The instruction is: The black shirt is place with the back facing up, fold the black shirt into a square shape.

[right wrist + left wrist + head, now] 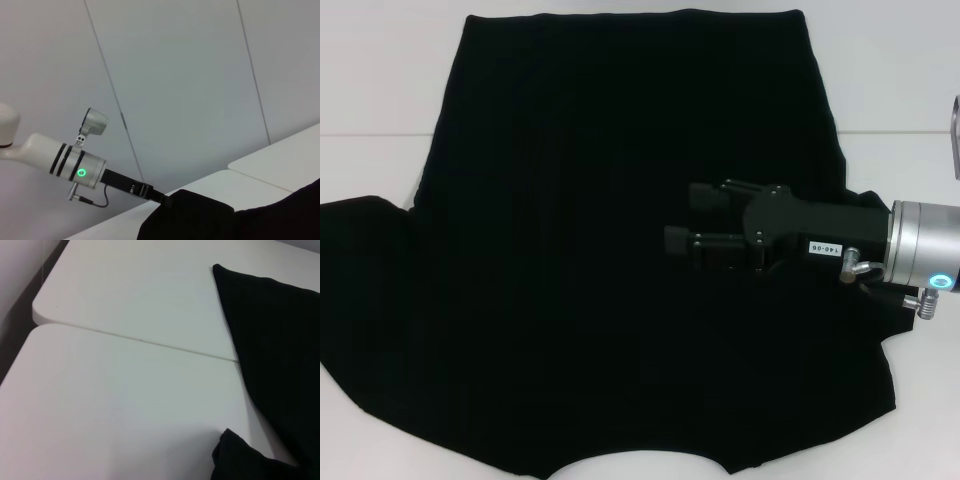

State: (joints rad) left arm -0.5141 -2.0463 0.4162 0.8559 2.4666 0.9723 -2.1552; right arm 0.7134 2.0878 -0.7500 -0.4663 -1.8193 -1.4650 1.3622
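Black shirt [600, 250] lies spread flat on the white table, plain side up, no lettering visible. Hem edge at the far side, straight. Left sleeve spread outward; right side partly folded inward. Near edge curves.

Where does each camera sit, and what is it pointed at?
Head: above, looking down on the black shirt spread on the white table; right pincer shows over it.
Left wrist: low, looking across the table to the shirt's edge; no robot parts.
Right wrist: low, facing the wall; a white arm reaches the shirt.
All share the shirt.
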